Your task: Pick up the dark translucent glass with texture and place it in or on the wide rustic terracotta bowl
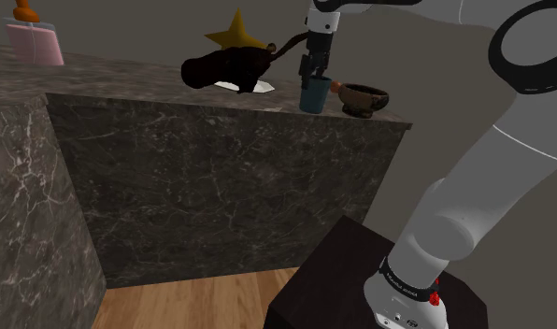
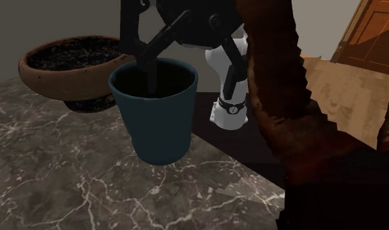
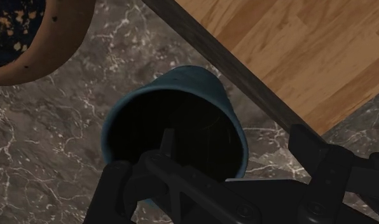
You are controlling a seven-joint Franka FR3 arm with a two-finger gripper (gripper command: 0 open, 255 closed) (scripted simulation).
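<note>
Countertop (image 1: 221,178) of dark, white-veined stone carries everything. Going from the shoulder view's left, a pink bottle (image 1: 34,42) with an orange top stands at the far end. Next comes a dark brown animal figure with a long raised tail in front of a yellow star (image 1: 237,33). After that the dark teal glass (image 1: 315,95) stands upright on the stone near the counter's edge. Last is the brown terracotta bowl (image 1: 364,96), just beside the glass but not touching it.

The black gripper (image 1: 314,70) hangs straight above the glass with its fingers apart, straddling the glass wall. In the second exterior view, one finger (image 2: 151,75) dips inside the mouth of the glass (image 2: 157,124). The other stands outside the wall, on the side away from the bowl (image 2: 62,75). In the wrist view a gap shows between that outer finger (image 3: 309,143) and the glass (image 3: 182,83), so nothing is clasped.
</note>
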